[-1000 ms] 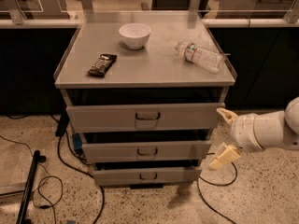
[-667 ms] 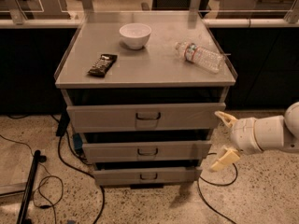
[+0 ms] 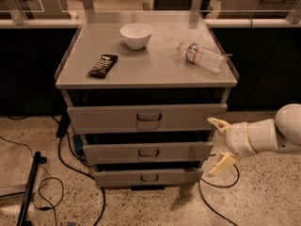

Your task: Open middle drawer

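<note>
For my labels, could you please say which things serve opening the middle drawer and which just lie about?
Job: middle drawer, its handle, end effector, open, beside the drawers.
Lying about: bowl, bottle, dark packet on the top; floor cables.

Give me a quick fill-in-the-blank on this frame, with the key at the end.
1. In the camera view, the gripper, jaws open, hovers beside the ___ end of the middle drawer.
2. The cabinet has ___ drawers.
3. The water bottle lies on its ___.
4. The bowl on top is ___ in colour.
Missing words: right; three; side; white.
</note>
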